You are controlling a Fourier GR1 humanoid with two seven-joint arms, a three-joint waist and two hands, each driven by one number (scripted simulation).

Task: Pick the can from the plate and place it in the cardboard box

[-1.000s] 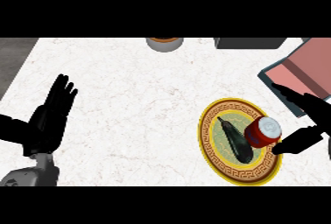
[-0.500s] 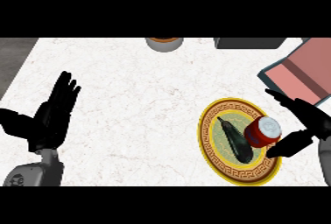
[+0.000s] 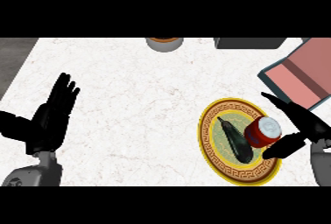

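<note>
Right hand point(image 3: 304, 129): fingers and thumb are spreading apart on either side of the can point(image 3: 264, 131), not clamped on it. The can is standing upright on the plate point(image 3: 213, 151), beside a dark eggplant point(image 3: 235, 140). The box point(image 3: 304, 74) is lying beyond. Left hand point(image 3: 51, 116) is resting open, fingers straight.

Your right robot hand point(image 3: 298, 131) is covering part of the plate point(image 3: 216, 144) rim. The cardboard box point(image 3: 304, 72) is running off the right edge, and a round container point(image 3: 164, 43) is being cropped at the top.
</note>
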